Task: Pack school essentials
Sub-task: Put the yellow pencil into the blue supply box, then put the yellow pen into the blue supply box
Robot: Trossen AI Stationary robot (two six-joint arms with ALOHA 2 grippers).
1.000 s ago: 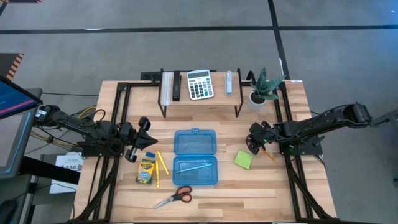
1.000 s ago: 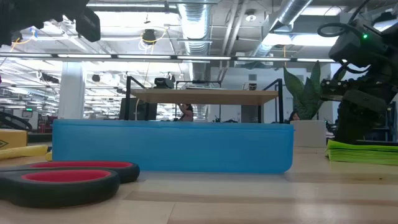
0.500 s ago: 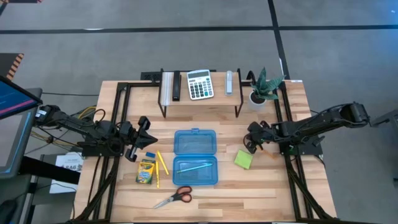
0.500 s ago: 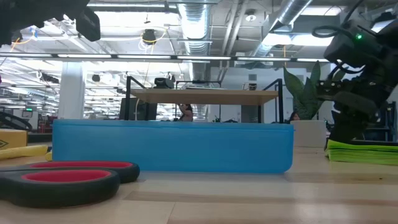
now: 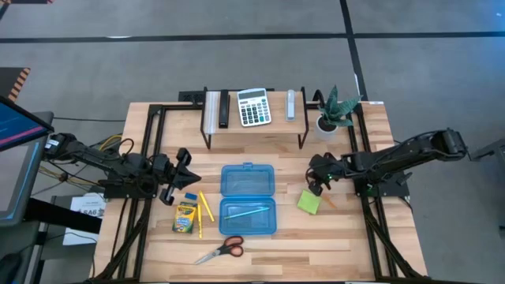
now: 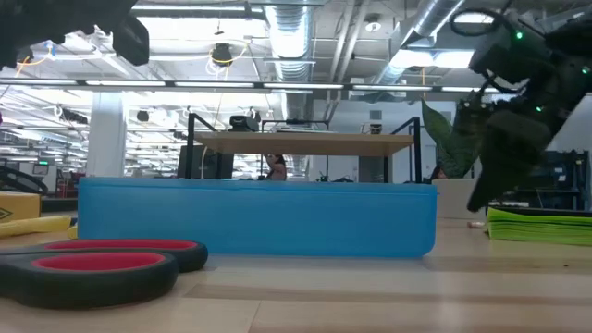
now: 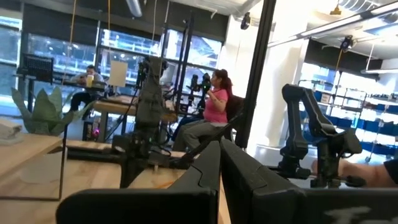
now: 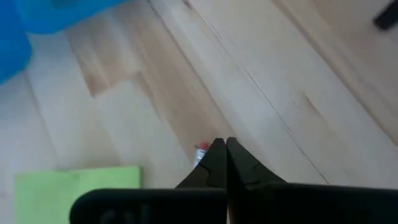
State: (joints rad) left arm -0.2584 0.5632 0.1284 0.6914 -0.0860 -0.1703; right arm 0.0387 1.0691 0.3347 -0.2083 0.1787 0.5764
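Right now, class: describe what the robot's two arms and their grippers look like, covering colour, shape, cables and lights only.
Both arms are dark, jointed segments of black metal. The left gripper ends in two black fingers with black pads; yellow and dark cables trail behind its arm. The right gripper is black too, its fingers tapering to thin tips, and a small green light glows on its wrist.

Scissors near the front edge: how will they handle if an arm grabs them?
The scissors lie flat with blades closed, but they will probably pivot at the hinge if gripped by one blade. The red handles look thick and rounded, likely the easier hold. Lying low on the table, they would probably slide, not roll.
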